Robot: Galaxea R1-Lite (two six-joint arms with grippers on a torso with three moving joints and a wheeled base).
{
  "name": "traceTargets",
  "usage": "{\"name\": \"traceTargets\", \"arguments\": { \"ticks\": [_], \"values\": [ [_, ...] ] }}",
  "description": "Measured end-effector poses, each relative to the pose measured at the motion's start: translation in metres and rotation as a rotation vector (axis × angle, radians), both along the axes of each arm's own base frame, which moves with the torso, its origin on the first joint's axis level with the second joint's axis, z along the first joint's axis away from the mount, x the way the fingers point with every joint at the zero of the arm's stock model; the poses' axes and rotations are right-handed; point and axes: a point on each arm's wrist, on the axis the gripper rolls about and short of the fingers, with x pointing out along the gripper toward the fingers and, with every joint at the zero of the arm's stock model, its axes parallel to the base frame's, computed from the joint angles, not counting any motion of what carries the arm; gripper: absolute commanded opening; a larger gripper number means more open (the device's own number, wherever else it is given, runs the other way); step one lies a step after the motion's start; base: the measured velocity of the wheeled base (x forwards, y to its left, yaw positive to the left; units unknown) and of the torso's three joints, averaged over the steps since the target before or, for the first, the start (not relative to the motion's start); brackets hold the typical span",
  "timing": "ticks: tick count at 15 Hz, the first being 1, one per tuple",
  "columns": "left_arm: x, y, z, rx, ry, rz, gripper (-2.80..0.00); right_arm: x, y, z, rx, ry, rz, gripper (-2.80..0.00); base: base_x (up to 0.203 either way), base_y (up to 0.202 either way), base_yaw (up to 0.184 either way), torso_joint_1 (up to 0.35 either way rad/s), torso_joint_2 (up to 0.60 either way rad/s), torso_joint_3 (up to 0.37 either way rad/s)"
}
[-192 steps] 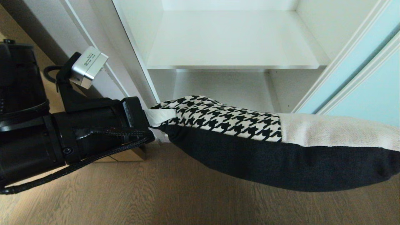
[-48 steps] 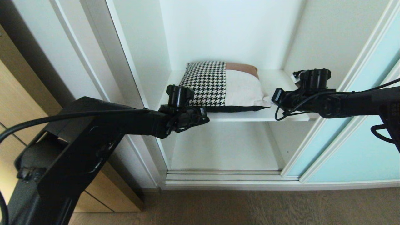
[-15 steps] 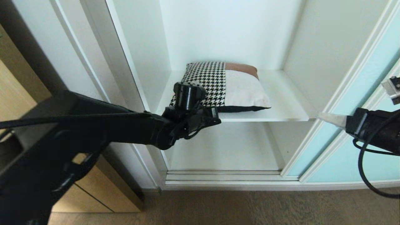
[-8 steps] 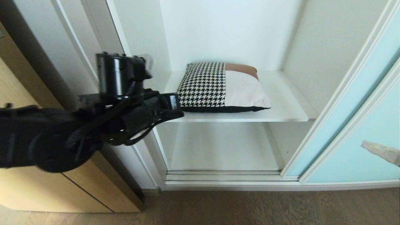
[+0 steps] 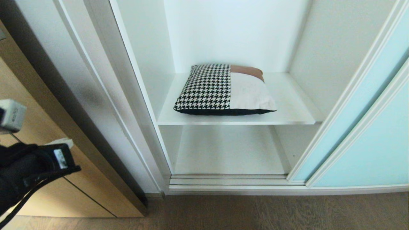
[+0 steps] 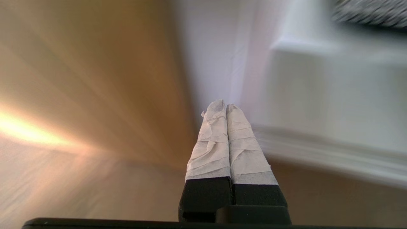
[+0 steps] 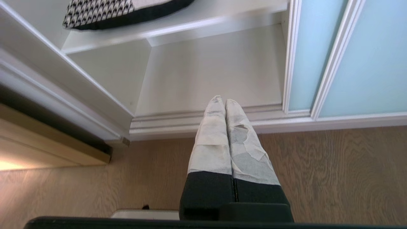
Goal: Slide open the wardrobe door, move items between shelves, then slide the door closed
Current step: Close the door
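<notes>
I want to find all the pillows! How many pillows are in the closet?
1. The cushion lies flat on the upper shelf. The lower shelf shows none; anything higher up is out of view.

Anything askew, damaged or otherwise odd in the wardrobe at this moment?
Little stands out. The cushion lies flat on the upper shelf, slightly turned, its front left corner near the shelf's edge. The tape on the right gripper looks torn and patchy. The sliding wardrobe door stands open.
</notes>
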Motion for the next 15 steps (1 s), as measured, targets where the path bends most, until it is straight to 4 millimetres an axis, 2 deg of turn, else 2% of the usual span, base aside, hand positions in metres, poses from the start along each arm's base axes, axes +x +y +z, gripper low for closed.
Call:
{"name": "traceTargets", "arguments": {
  "ticks": [2, 4, 10, 13, 15],
  "values": [
    [-0.029, 0.01, -0.016, 0.029, 0.0, 0.074, -2.8, -0.013, 0.0, -0.011, -0.001, -0.01, 0.005, -2.8, 0.0, 0.0, 0.0, 0.0, 0.0, 0.0],
    [-0.053, 0.018, -0.023, 0.039, -0.036, 0.146, -2.8, -0.02, 0.0, -0.015, 0.0, -0.042, 0.008, -2.8, 0.0, 0.0, 0.0, 0.0, 0.0, 0.0],
    [-0.111, 0.035, -0.046, 0.051, -0.11, 0.339, -2.8, -0.029, 0.001, -0.029, 0.001, -0.064, 0.022, -2.8, 0.0, 0.0, 0.0, 0.0, 0.0, 0.0],
    [-0.138, 0.035, -0.069, 0.067, -0.113, 0.35, -2.8, -0.032, 0.001, -0.033, 0.002, -0.074, 0.022, -2.8, 0.0, 0.0, 0.0, 0.0, 0.0, 0.0],
    [-0.155, 0.033, -0.089, 0.096, -0.105, 0.275, -2.8, -0.034, 0.001, -0.035, 0.001, -0.082, 0.017, -2.8, 0.0, 0.0, 0.0, 0.0, 0.0, 0.0]
  ]
}}
